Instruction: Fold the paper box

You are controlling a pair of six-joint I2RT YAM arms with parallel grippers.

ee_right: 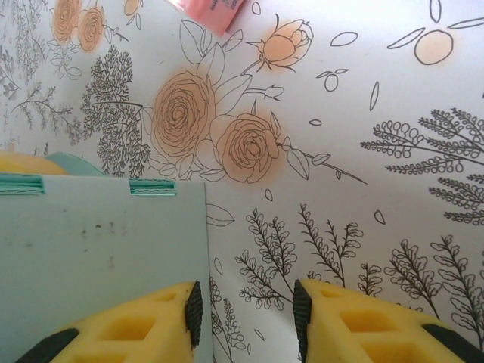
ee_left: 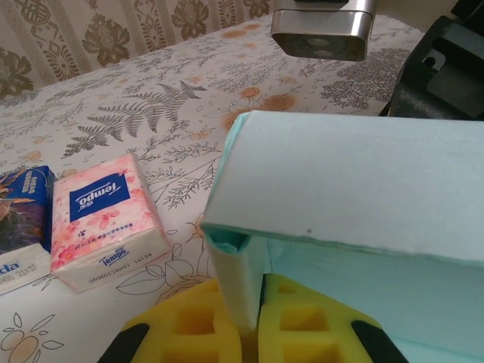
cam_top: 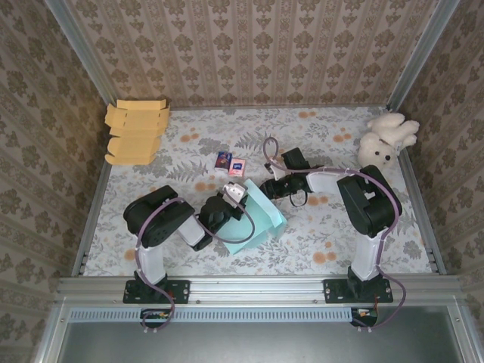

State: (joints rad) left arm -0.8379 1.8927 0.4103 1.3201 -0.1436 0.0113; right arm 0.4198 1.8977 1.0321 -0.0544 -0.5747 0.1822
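The pale teal paper box [cam_top: 257, 218] lies partly folded in the middle of the table, between the two arms. My left gripper [cam_top: 231, 198] is shut on it: its yellow fingers [ee_left: 189, 325] pinch a doubled-over side wall [ee_left: 238, 280] while a wide flap [ee_left: 355, 189] stands above them. At the box's far right edge my right gripper [cam_top: 274, 187] is open. One of its pads [ee_right: 128, 329] rests over the box panel [ee_right: 98, 242], the other pad [ee_right: 363, 325] over bare tablecloth. Nothing sits between them.
A pink tissue pack [ee_left: 102, 219] and a blue one [ee_left: 19, 227] lie just beyond the box [cam_top: 231, 163]. Flat tan cardboard boxes [cam_top: 134, 132] are stacked at the back left. A white plush bunny [cam_top: 386, 140] sits at the back right. Patterned walls enclose the table.
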